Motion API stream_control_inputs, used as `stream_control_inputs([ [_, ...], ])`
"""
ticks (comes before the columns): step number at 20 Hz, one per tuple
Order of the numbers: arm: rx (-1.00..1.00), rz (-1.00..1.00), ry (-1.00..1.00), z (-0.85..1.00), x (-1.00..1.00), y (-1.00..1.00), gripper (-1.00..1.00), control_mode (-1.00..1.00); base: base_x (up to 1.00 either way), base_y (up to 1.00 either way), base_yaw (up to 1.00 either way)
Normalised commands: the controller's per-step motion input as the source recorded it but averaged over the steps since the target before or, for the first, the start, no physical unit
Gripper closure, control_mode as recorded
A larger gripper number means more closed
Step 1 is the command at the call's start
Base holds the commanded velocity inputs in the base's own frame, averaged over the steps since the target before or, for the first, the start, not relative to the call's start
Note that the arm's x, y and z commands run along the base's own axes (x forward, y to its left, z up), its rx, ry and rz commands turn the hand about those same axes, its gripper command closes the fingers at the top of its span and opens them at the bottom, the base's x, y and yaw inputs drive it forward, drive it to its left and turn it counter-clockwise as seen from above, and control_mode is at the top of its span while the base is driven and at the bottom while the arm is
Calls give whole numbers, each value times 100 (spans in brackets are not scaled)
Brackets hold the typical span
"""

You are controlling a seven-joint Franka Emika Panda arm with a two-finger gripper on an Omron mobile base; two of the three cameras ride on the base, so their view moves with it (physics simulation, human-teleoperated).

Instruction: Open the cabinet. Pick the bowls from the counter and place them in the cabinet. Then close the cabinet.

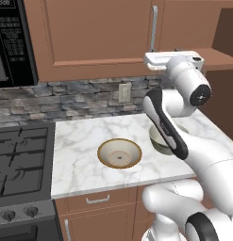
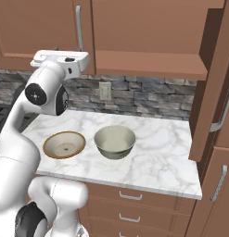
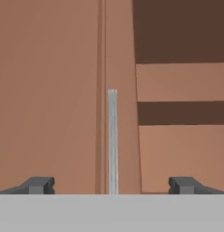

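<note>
Brown wood: the cabinet's (image 1: 99,33) left door is shut, its silver handle (image 3: 112,140) lying between the wide, empty fingers (image 3: 112,186); the right door (image 2: 213,92) hangs open. On the marble countertop (image 2: 157,157) sit the cream bowl (image 2: 64,144), then the grey-green bowl (image 2: 115,141), just beside each other. The opening step seems in hand; next, ease forward and close on the handle.

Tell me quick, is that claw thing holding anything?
Gripper: open, holding nothing, facing the long silver bar handle of the brown wooden cabinet's closed left door.
</note>
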Motion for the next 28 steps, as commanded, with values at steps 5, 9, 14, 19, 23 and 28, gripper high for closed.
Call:
stream_control_inputs([
  [5,0,2,0,0,38,0,-100,-100,0,0,0],
  [9,0,1,0,0,38,0,-100,-100,0,0,0],
  [14,0,1,0,0,31,0,-100,-100,0,0,0],
  [19,0,0,0,0,26,0,100,-100,0,0,0],
  [23,0,0,0,0,39,0,100,-100,0,0,0],
  [28,0,0,0,-4,73,0,100,-100,0,0,0],
])
